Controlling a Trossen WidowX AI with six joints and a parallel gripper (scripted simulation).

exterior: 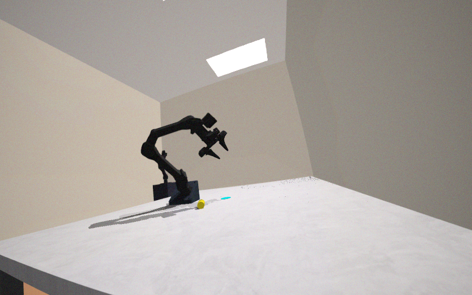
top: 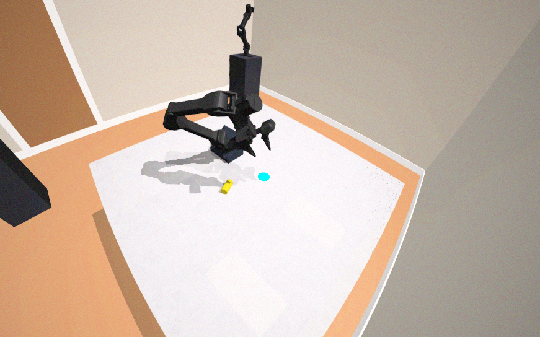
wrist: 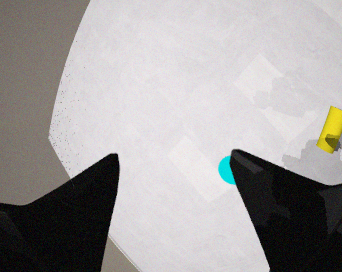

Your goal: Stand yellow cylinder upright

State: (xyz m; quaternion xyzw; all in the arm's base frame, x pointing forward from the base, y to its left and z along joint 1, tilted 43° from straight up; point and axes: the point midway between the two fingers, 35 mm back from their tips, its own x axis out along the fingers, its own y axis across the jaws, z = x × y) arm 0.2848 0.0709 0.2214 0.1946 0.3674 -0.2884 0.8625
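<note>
The yellow tall cylinder [top: 226,186] [exterior: 201,204] [wrist: 332,127] lies on its side on the white table, a short way from the arm's base. The cyan circle [top: 263,176] [exterior: 225,198] [wrist: 226,170] is a flat disc on the table, apart from the cylinder, with nothing on it. My gripper [top: 262,153] [exterior: 224,154] [wrist: 176,159] is open and empty, high above the table, its fingers pointing down at a slant. In the wrist view the right finger hides part of the circle, and the cylinder lies beyond that finger at the right edge.
The white table [top: 204,234] [exterior: 266,242] carries my arm's dark base [top: 227,155] [exterior: 185,197] at its back. Behind the table a second small arm stands on a dark pedestal [top: 245,75]. Another dark block [top: 7,179] stands beyond the table at the left in the top view.
</note>
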